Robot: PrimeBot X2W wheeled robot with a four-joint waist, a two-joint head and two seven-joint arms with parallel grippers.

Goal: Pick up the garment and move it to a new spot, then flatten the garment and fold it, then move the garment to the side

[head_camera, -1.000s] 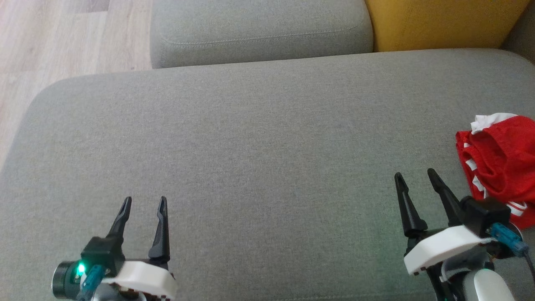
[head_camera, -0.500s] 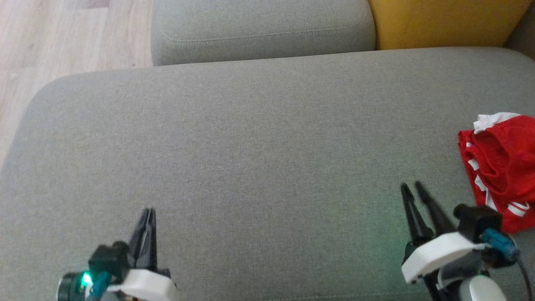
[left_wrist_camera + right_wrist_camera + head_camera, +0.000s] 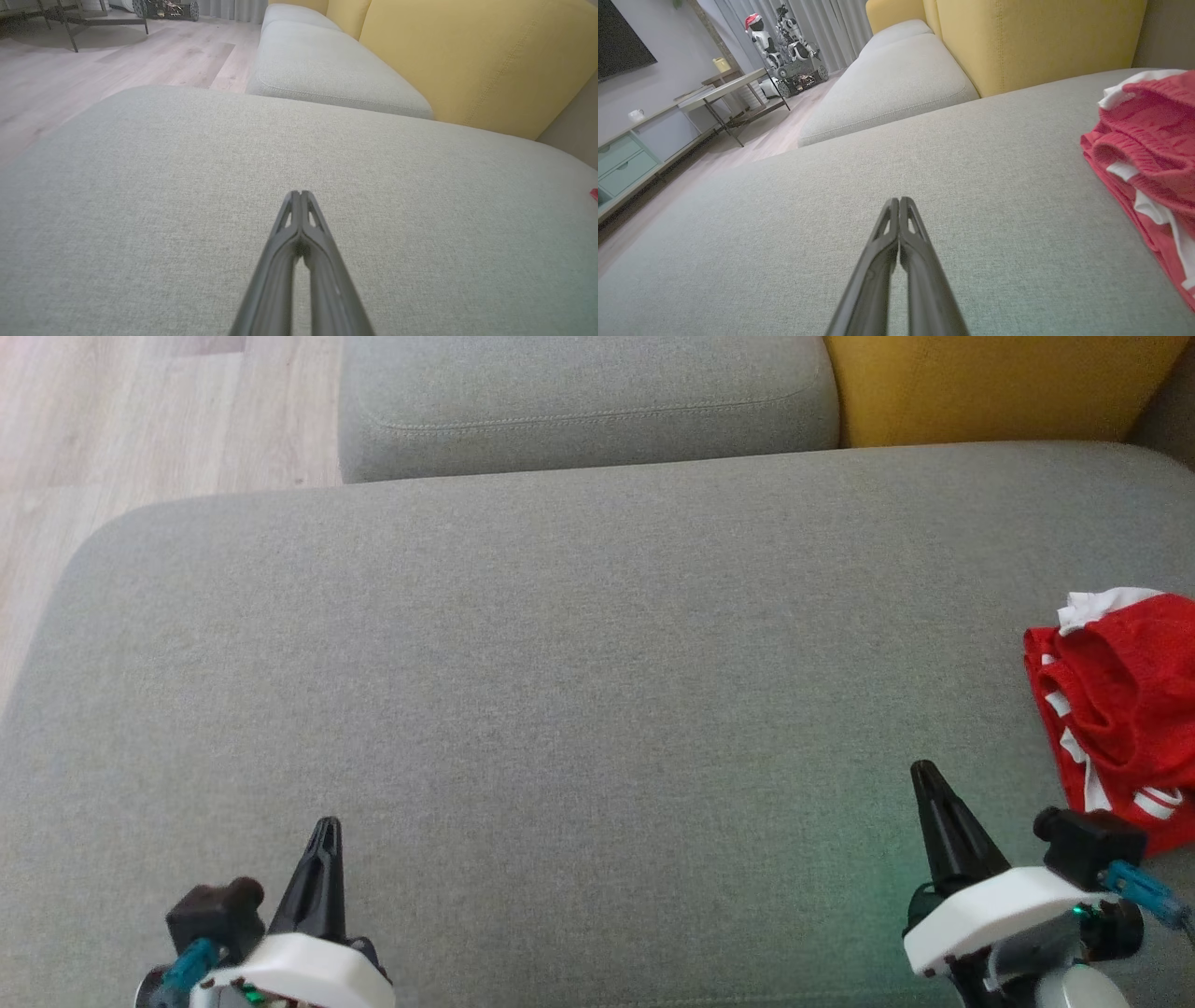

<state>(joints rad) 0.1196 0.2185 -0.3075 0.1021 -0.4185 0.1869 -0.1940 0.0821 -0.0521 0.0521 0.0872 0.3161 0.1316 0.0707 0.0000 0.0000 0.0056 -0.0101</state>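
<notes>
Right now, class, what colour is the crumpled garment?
Crumpled fabric garment: red with white trim, clearest in the right wrist view.

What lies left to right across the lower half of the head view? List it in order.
In order: left gripper, jaws shut → right gripper, jaws shut → red garment at the right edge, all over the grey cushion.

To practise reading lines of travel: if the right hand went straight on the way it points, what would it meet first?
Probably bare grey cushion; the right hand, shut, points past the red garment, which lies off to its right. Height above the fabric is unclear.
</notes>
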